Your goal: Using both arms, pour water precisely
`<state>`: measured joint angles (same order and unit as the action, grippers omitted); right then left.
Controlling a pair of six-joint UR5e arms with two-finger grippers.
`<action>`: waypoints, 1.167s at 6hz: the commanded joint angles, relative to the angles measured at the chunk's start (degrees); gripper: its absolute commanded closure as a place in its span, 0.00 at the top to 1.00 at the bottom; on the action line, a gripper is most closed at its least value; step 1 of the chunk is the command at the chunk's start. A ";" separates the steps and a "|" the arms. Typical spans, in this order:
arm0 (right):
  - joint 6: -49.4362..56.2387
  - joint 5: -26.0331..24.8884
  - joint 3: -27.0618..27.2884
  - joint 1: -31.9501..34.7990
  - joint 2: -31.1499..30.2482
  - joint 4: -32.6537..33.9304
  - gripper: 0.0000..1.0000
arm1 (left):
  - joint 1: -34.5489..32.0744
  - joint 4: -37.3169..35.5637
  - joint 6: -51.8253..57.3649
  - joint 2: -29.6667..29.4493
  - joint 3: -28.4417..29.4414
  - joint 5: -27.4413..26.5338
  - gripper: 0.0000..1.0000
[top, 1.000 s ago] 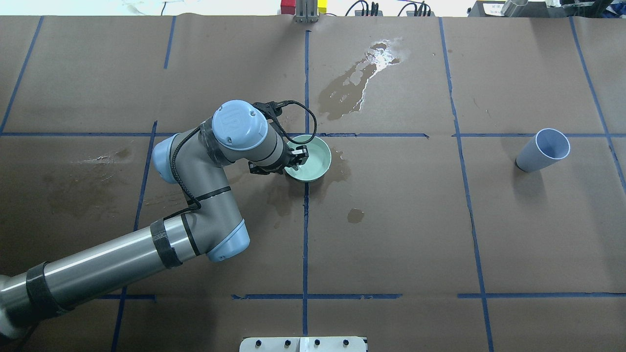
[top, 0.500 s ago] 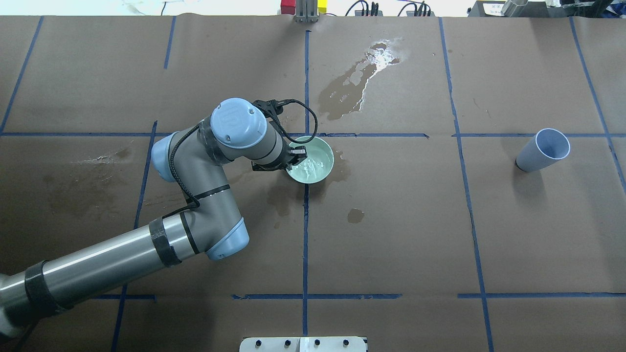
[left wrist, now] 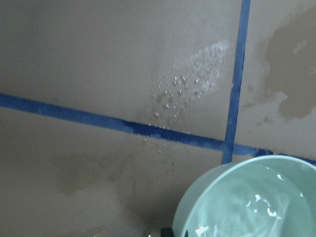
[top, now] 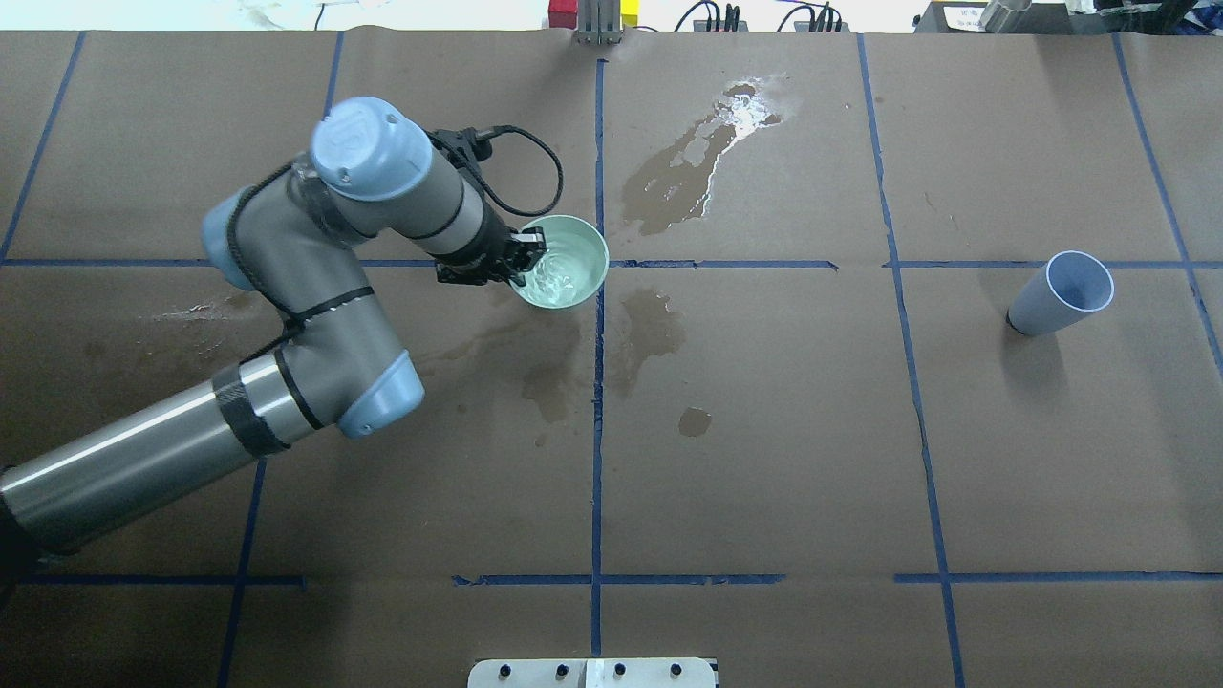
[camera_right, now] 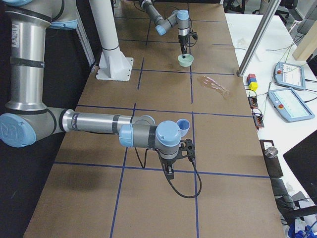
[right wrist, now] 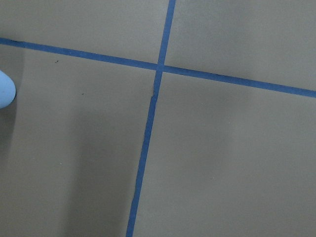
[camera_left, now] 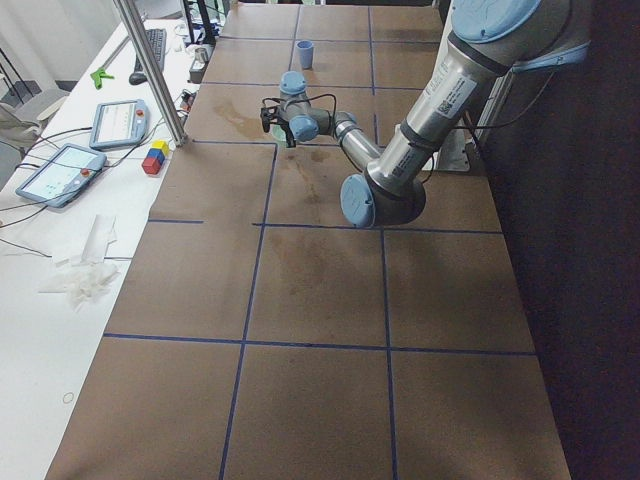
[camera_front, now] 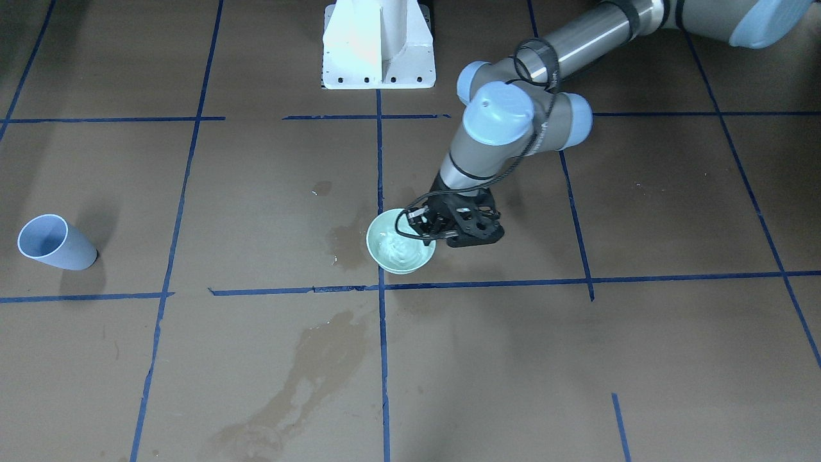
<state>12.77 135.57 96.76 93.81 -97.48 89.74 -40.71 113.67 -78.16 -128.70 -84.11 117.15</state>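
The left tool (top: 525, 258) is closed in a pinch on the bowl (top: 568, 272), taking the rim at about 9 o'clock in the overhead view. The bowl looks held clear of the worktop (top: 764, 440) and roughly level. The water (top: 552, 279) lies in its bottom, showing only as glints and ripples. The cup (top: 1061, 293) stands at 3 o'clock from the bowl, well apart. Dark stains (top: 669, 186) mark the paper at 1 o'clock and 5 o'clock of the bowl. The right arm (camera_right: 94, 123) shows only in the right side view, close by the cup. Whether the right tool (camera_right: 169, 171) is open or closed I cannot tell.

The step in hand appears to be the lift of the bowl. The ripples suggest sloshing, so it wants a slow, even pace, no sudden stop, and a level rim. A one-sided pinch on a rim gives little hold against twist, so the wrist should do the tipping rather than the bowl slipping in the grip. The bowl is wide and the cup's mouth narrow. Bring the rim at 3 o'clock low over the middle of the mouth, then tip gently into a thin stream. The right tool would do well to steady the cup first, since a light cup could topple.
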 commanded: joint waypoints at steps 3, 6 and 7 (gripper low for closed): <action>-0.03 0.04 -0.08 -0.03 0.10 0.00 1.00 | -19.62 0.50 26.40 16.42 -3.87 17.90 0.00; -0.20 0.13 0.01 -0.64 0.45 0.00 1.00 | -30.98 0.58 45.75 28.64 -3.60 25.92 0.00; -0.29 0.13 0.01 -0.82 0.53 0.00 1.00 | -32.05 1.80 49.82 32.68 -3.52 25.85 0.00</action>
<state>12.59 135.70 96.74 93.22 -97.07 89.72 -71.13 114.62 -32.99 -100.07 -87.69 142.54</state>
